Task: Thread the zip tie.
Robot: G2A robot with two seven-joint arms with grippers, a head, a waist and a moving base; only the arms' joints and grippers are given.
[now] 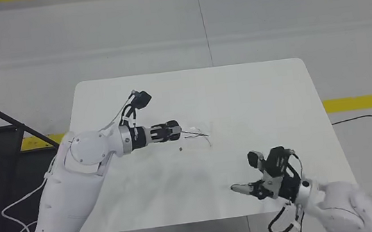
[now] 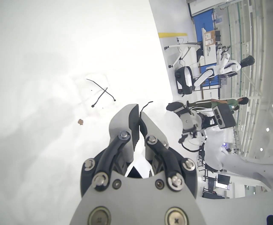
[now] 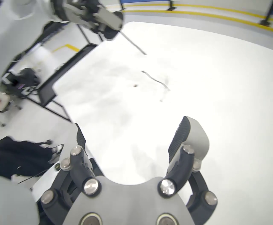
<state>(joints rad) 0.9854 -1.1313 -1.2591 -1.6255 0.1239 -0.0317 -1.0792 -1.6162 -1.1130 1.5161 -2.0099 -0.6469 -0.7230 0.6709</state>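
Between the pressed-together fingers of the left gripper (image 2: 139, 113) a thin black zip tie (image 2: 147, 104) is pinched, its free end poking out past the fingertips and curling a little. Seen from the right wrist, the tie leaves that gripper in a fairly straight line. Its long axis follows the way the fingers point, slanting down toward the white table (image 1: 252, 87). Whether the end sticking out is the tip or the head is too small to tell.

Just ahead of the left fingertips, flat on the table, lie two loose ties (image 2: 102, 92) crossed over each other. A small brown crumb (image 2: 80, 121) sits beside them, nearer the gripper.

The right gripper (image 3: 133, 138) is spread wide and holds nothing. It sits well apart from the held tie, which lies ahead of its open fingers, across the table. The left gripper is by far the nearer to both the held tie and the loose ones.

Threading likely turns on the right gripper approaching along the tie's line to take the free end, so that tip and head can be brought together. The tie looks thin and springy, so a slightly off approach could push it aside rather than catch it.
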